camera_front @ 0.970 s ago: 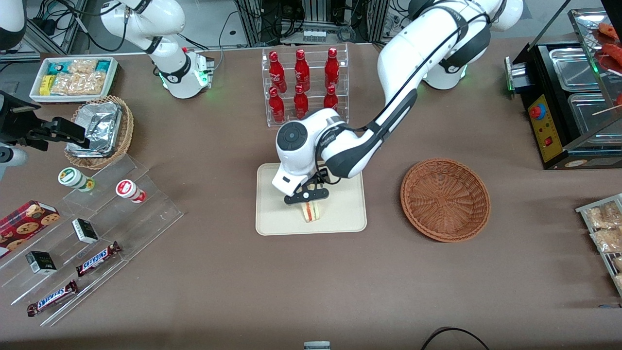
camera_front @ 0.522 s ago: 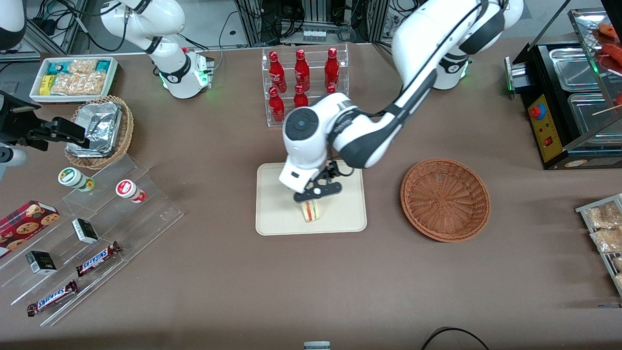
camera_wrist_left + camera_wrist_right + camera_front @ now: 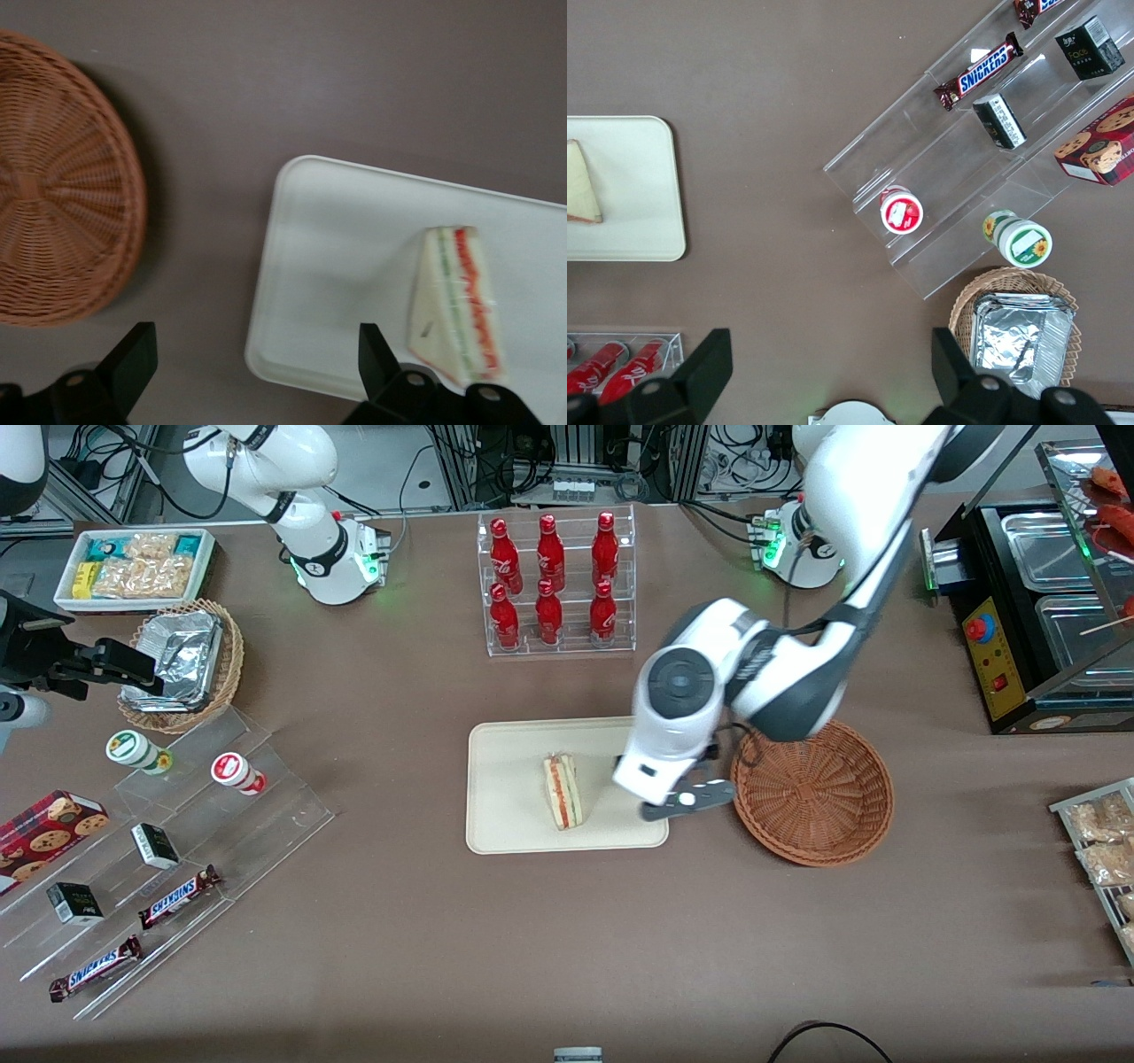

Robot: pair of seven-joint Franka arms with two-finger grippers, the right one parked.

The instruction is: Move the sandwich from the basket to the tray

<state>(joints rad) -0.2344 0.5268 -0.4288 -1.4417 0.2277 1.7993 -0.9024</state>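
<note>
Cream tray [image 3: 509,815] holds the sandwich [image 3: 563,790]; gripper [image 3: 687,802] fingers [image 3: 379,354] apart beside the basket [image 3: 811,788].

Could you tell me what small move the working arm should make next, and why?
Probably just lift clear and retreat. The sandwich already lies on the tray, the basket holds nothing, and the gripper hangs open and empty over the tray's edge nearest the basket, so nothing seems left to carry.

Brown table [image 3: 532,939] — cabling above
</note>
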